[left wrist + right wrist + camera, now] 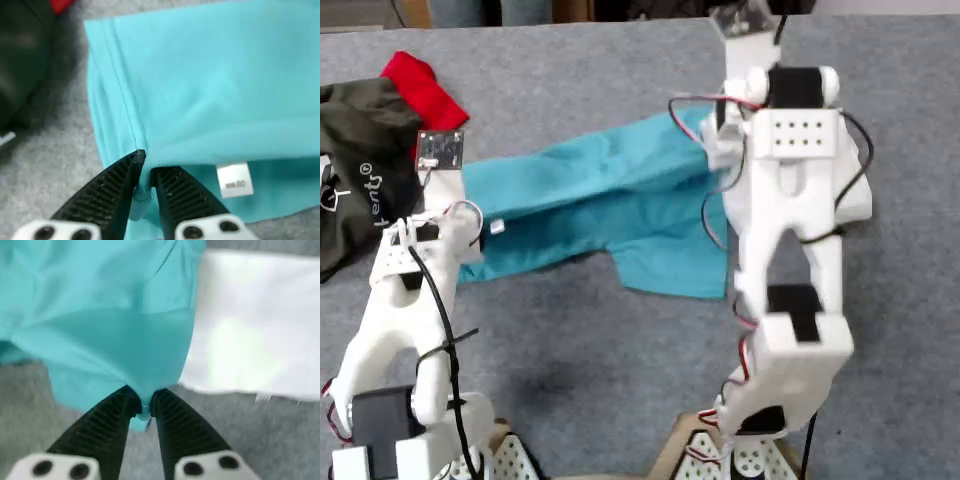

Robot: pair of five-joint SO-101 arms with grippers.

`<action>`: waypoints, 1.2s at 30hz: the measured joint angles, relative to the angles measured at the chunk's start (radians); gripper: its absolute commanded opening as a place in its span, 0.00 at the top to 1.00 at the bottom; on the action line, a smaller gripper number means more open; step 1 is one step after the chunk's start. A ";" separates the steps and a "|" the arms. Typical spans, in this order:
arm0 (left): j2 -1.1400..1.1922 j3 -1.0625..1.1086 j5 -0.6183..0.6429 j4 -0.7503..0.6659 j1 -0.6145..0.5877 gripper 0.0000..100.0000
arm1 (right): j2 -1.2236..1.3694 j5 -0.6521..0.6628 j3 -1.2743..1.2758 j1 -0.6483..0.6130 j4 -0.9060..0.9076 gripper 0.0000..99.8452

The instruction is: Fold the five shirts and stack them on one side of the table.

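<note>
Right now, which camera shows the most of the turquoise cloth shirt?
The high view: the turquoise cloth shirt appears nearly whole, spread on the grey table, one sleeve included. The left wrist view gives a close-up of its hemmed edge, pinched by the left hand. The right wrist view shows another bunched edge, pinched by the right hand.

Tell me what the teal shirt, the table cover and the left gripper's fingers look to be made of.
The teal shirt: soft matte knit, probably cotton; it drapes, with stitched hems. The table cover: grey felt or low carpet, fuzzy and flecked. The left gripper: fingers look like black ribbed plastic, likely printed, on white plastic mounts.
</note>
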 measured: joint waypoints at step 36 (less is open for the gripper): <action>-0.028 0.005 -0.101 0.209 -0.049 0.97 | -0.347 0.064 0.841 -0.041 -0.135 0.98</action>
